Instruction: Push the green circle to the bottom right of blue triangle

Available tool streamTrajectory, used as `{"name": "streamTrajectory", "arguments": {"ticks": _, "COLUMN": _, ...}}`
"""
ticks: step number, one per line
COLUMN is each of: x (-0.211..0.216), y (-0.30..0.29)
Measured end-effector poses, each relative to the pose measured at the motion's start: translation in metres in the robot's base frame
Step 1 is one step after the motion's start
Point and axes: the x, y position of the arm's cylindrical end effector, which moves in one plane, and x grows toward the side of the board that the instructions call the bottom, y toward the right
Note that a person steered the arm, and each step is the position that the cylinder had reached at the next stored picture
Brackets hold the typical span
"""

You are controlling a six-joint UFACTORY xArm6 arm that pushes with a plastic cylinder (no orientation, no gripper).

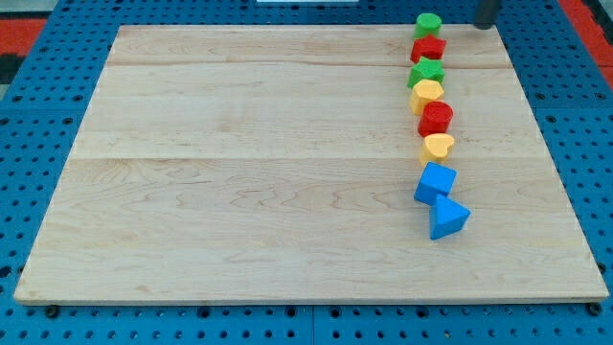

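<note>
Green circle [428,24]: small, rigid, probably light; should slide readily on smooth wood. No jaws fitted; push its top side. It stands at the bench's top edge, near the right corner, heading a column down to the blue triangle [448,218]. My tip [486,26] is just right.

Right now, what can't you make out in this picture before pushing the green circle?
- My tip: the rod is cut off by the view's top edge; its end looks blurred.
- Green circle: lower side hidden behind the red block.
- Blue triangle: contact with the blue cube unclear.
</note>
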Motion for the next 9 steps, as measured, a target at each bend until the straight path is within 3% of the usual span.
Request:
{"name": "streamTrajectory", "arguments": {"ticks": 1, "x": 0.001, "y": -0.118}}
{"name": "streamTrajectory", "arguments": {"ticks": 2, "x": 0.033, "y": -0.224}}
{"name": "streamTrajectory", "arguments": {"ticks": 3, "x": 0.036, "y": -0.228}}
{"name": "streamTrajectory", "arguments": {"ticks": 4, "x": 0.060, "y": -0.309}}
{"name": "streamTrajectory", "arguments": {"ticks": 5, "x": 0.067, "y": -0.303}}
{"name": "streamTrajectory", "arguments": {"ticks": 6, "x": 0.021, "y": -0.293}}
{"name": "streamTrajectory", "arguments": {"ticks": 7, "x": 0.034, "y": -0.240}}
{"name": "streamTrajectory", "arguments": {"ticks": 9, "x": 0.106, "y": -0.235}}
